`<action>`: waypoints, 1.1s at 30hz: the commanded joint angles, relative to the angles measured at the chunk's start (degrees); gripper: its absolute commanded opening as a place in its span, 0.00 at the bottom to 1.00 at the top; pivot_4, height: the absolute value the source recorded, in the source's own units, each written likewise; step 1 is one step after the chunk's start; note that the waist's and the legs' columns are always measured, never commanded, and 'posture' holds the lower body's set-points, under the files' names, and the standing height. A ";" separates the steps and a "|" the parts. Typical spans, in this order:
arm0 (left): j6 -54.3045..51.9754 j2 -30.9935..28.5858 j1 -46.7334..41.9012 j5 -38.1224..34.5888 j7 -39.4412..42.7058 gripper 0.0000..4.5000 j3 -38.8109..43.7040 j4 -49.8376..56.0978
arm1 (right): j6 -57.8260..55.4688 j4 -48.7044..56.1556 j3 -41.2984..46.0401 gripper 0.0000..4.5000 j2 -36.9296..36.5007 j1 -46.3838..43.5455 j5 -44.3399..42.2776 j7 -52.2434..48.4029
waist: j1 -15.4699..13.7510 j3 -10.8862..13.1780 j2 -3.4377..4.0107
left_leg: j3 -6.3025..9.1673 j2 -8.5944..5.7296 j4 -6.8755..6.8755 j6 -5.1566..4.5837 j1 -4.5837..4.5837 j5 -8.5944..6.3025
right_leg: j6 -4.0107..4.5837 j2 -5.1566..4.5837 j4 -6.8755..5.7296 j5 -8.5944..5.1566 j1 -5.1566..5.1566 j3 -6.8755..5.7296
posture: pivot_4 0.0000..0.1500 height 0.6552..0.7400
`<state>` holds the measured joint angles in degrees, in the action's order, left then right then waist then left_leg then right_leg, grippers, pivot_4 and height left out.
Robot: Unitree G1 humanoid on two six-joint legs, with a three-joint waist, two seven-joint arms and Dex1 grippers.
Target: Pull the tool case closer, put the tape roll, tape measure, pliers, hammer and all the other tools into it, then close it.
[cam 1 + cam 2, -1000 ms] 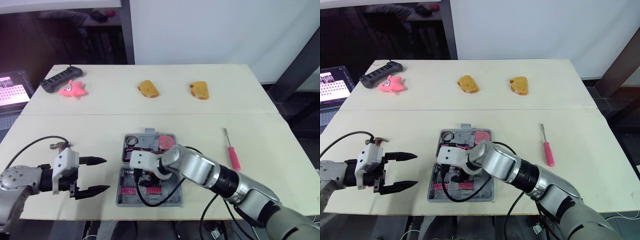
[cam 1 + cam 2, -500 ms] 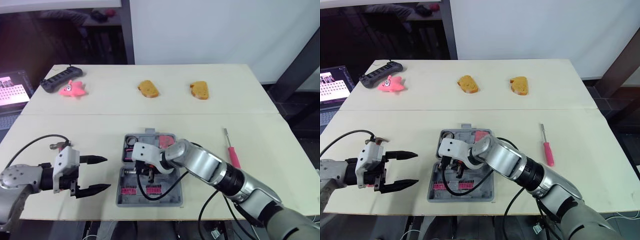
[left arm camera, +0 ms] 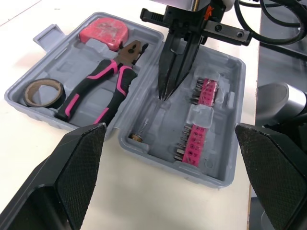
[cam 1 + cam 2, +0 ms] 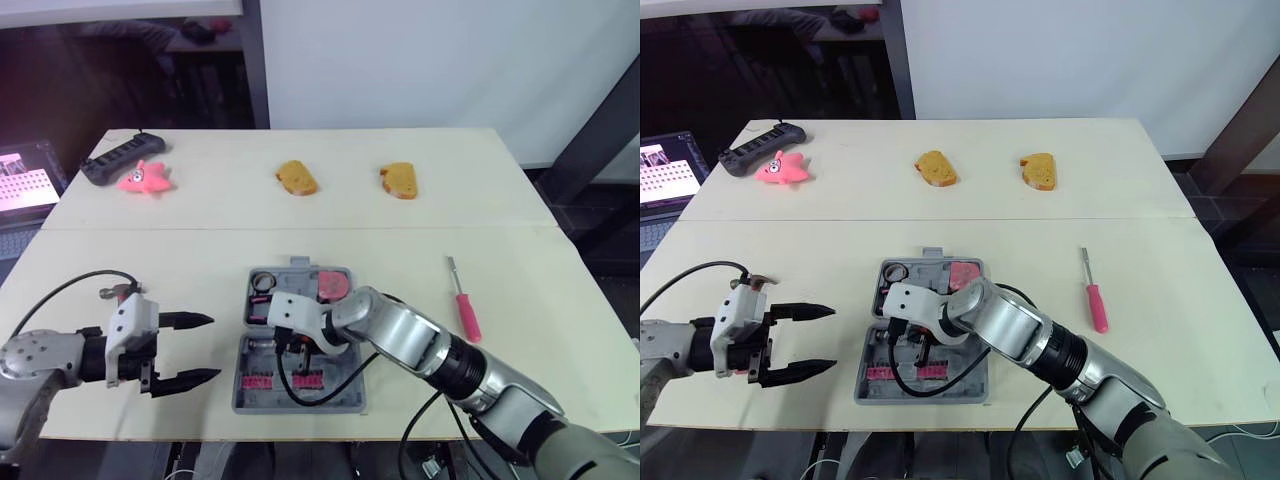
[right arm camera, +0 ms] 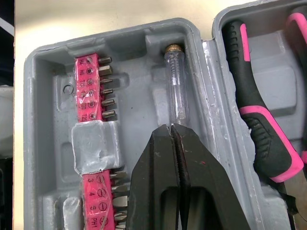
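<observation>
Now, clear screwdriver [image 5: 176,88] lies touching the closed right pincer [image 5: 171,128].

Open grey tool case [image 3: 218,143] holds pliers [image 3: 88,91], tape roll [image 3: 29,96]

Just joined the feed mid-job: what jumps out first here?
The open grey tool case sits at the table's near edge, the right pincer shut and pointing down into its bit-holder half. Pink-handled pliers lie in the other half; a pink-handled screwdriver lies on the table right of the case. The left pincer hangs open left of the case.
</observation>
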<state>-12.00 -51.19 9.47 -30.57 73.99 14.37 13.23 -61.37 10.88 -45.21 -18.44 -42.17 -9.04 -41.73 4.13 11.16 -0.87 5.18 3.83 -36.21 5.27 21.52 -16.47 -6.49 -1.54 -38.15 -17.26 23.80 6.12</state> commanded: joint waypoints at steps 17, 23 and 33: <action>-0.10 -0.21 -0.38 -0.69 -0.70 1.00 1.64 0.49 | 6.15 8.66 10.80 0.01 -0.48 1.36 -6.92 -6.71 | -0.06 0.00 0.00 | 0.00 0.00 0.01 0.01 0.01 0.00 | 0.00 0.00 0.01 0.00 -0.01 0.00 | 1.00 1.00; -0.27 0.03 0.82 -0.76 -2.41 1.00 3.75 0.71 | 3.70 16.52 23.23 0.01 -5.09 3.75 -14.74 -8.99 | -0.13 0.00 0.00 | 0.00 0.00 0.01 0.01 0.01 0.00 | -0.01 -0.01 0.02 0.00 -0.03 0.00 | 1.00 1.00; 3.78 -2.38 7.17 3.86 -5.23 1.00 17.68 -12.16 | 10.55 18.38 56.50 0.22 -25.94 32.58 -18.51 -11.70 | -0.91 0.00 -0.04 | -0.03 -0.01 0.08 -0.08 -0.01 -0.05 | 0.01 0.01 0.15 -0.03 -0.07 0.00 | 1.00 1.00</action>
<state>-10.24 -52.38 16.38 -27.49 69.10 27.43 3.61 -54.28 28.34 6.36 -42.99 -12.23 -27.64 -51.98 3.22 11.16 -0.90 5.15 3.83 -36.13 5.15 21.50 -16.53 -6.48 -1.52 -38.00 -17.30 23.74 6.13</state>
